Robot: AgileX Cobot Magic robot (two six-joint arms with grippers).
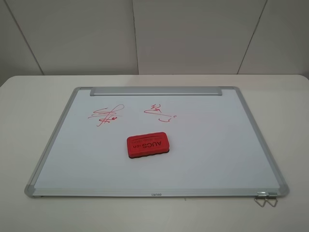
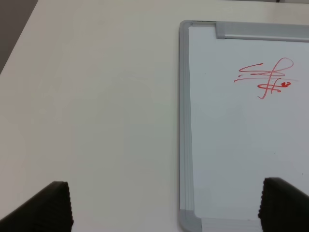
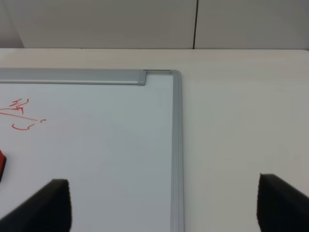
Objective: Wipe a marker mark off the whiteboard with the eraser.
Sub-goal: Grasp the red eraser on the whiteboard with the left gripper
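The whiteboard point(image 1: 217, 145) lies flat on the table. On its far left part is the marker mark point(image 1: 106, 115), a dense red hash-like scribble, which the left wrist view also catches point(image 2: 267, 78). The red eraser point(image 1: 147, 144) rests lettering-up near the board's middle, nothing touching it; only its edge point(image 3: 1, 164) shows in the right wrist view. My left gripper point(image 2: 166, 205) is open held up short of the board's near left corner. My right gripper point(image 3: 164, 203) is open held up short of the board, facing its right frame. Neither arm appears in the exterior high view.
A sparser red squiggle point(image 1: 160, 112) sits right of the mark, also visible in the right wrist view point(image 3: 21, 116). A metal tray strip point(image 1: 155, 91) runs along the far edge. Wire clips point(image 1: 265, 198) stick out at the near right corner. The white table point(image 1: 29, 96) surrounds the board.
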